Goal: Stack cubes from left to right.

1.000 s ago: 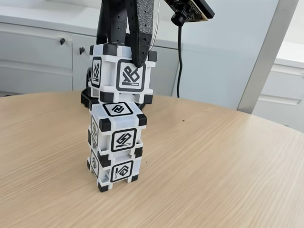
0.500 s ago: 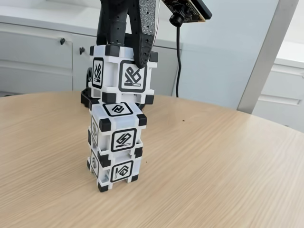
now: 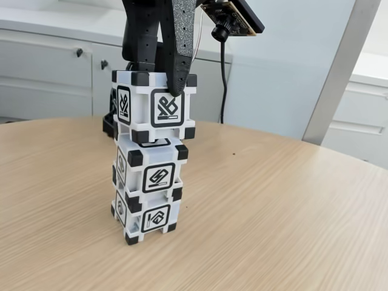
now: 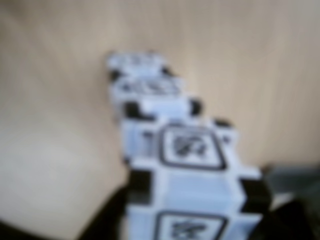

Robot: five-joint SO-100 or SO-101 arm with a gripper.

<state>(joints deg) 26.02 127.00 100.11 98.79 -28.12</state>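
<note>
Two cubes stand stacked on the wooden table (image 3: 273, 212): the bottom cube (image 3: 145, 217) and the middle cube (image 3: 153, 173), both white with black corners and square glyphs. Directly over them is the top cube (image 3: 155, 107), with my black gripper (image 3: 159, 82) shut on it from above; one finger (image 3: 176, 73) runs down its front face. It sits on or a hair above the middle cube, a little askew. In the blurred wrist view the held cube (image 4: 192, 170) is near, the stacked cubes (image 4: 147, 92) lie beyond it, and my gripper (image 4: 195, 222) flanks it.
White cabinets with black knobs (image 3: 79, 53) stand behind the table. A black cable (image 3: 223, 85) hangs from the wrist camera board (image 3: 239, 15). A grey pillar (image 3: 336, 73) rises at the right. The table's curved far edge (image 3: 315, 145) runs behind the stack.
The gripper has come down with the held cube, closing the gap over the middle cube, whose top glyph is now almost hidden. The two lower cubes have not moved.
</note>
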